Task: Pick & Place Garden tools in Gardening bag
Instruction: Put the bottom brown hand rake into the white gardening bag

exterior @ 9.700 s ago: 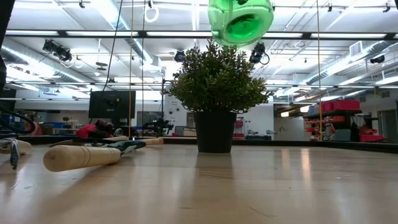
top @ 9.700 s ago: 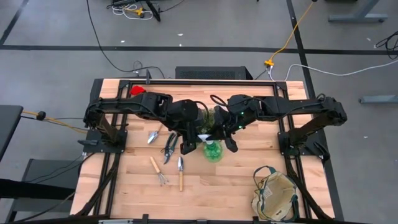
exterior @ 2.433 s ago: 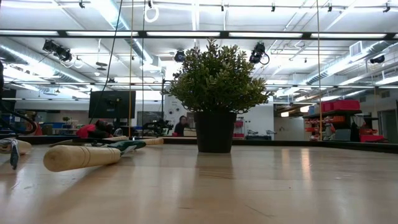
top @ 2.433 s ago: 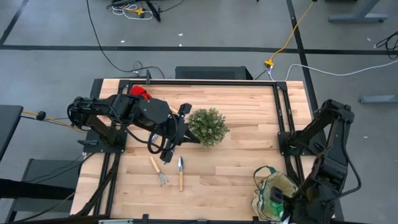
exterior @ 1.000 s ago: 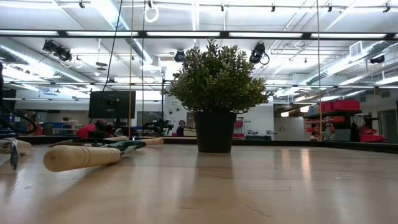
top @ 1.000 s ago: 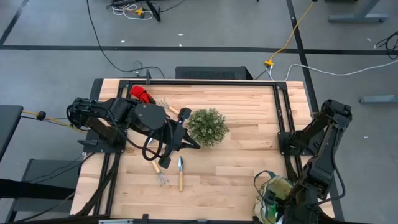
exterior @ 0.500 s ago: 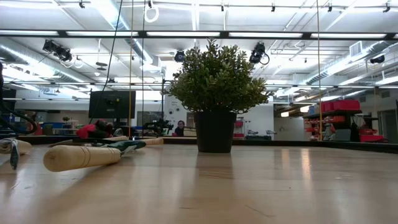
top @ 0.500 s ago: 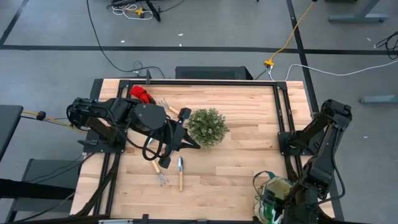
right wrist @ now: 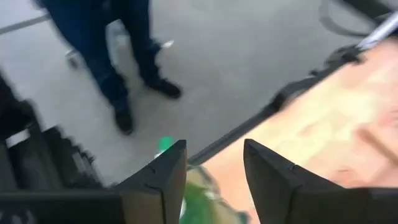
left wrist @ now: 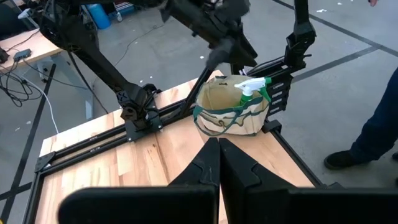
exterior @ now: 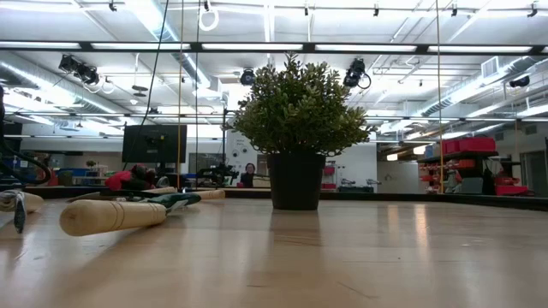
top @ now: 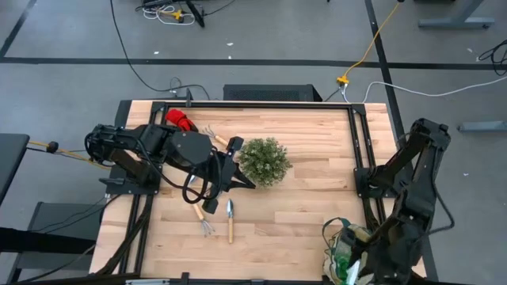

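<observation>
The beige gardening bag (top: 349, 237) stands at the table's near right corner, and a green spray bottle with a white head (left wrist: 252, 87) stands upright inside it. My right gripper (right wrist: 214, 168) hangs open just above the bottle. My left gripper (left wrist: 219, 146) is shut on nothing, in the air beside the plant (top: 264, 161). A trowel (top: 230, 218) and a small rake (top: 202, 218) lie flat on the wood near the left arm. Red gloves (top: 179, 119) and a fork (top: 212, 133) lie at the far left.
The potted plant (exterior: 298, 120) stands mid-table. A wooden tool handle (exterior: 111, 214) lies on the table's left part. A person's legs (right wrist: 118, 56) show on the floor beyond the bag corner. Bare wood lies between the plant and the bag.
My right gripper has moved sideways and a little down, to above the bag and tipped. The green bottle has gone into the bag.
</observation>
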Motion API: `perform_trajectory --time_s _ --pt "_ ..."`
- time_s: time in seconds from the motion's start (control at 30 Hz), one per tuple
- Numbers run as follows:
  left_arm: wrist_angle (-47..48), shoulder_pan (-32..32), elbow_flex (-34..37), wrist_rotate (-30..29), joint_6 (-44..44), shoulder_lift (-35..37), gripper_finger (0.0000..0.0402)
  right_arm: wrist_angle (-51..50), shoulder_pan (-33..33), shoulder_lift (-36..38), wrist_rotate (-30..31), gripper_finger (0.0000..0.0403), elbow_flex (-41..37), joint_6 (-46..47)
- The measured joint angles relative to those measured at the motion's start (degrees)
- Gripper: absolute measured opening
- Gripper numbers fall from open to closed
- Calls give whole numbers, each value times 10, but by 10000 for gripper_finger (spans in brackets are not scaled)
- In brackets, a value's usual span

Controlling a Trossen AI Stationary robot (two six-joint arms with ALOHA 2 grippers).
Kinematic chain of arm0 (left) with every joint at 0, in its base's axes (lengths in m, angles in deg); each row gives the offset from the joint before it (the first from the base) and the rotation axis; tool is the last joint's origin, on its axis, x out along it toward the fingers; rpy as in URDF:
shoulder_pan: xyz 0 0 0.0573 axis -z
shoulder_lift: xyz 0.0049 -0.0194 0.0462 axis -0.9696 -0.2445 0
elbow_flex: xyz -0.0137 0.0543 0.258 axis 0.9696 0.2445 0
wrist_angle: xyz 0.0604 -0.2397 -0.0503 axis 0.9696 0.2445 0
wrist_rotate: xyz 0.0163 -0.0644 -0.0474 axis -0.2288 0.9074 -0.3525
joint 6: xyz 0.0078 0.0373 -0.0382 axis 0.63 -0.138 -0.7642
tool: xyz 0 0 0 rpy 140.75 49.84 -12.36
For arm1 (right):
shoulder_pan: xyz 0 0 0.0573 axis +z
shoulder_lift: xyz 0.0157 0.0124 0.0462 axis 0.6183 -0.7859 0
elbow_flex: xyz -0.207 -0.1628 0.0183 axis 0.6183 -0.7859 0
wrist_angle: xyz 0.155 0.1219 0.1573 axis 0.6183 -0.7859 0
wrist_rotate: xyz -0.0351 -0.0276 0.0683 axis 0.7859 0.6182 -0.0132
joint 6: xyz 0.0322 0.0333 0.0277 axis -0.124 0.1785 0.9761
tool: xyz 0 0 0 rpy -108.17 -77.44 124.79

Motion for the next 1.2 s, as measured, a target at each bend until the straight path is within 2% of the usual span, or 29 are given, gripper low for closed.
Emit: perform_trajectory --time_s 0.23,0.33,0.5,0.77,0.9,1.03,1.2 --pt "0 0 0 0 0 0 2 5 0 41 109 134 0 28" --pt "0 0 0 0 0 0 2 5 0 46 137 124 0 41" --pt "0 2 0 -1 -1 0 2 26 0 48 166 109 0 42" --pt "0 10 0 -7 -34 0 3 54 0 47 170 91 0 76" --pt "0 11 0 -1 -97 0 3 67 0 47 211 76 0 95" --pt "19 11 0 -1 -106 0 3 85 0 47 248 54 0 86" --pt "52 13 0 -34 -158 0 3 88 -20 47 251 23 0 103"
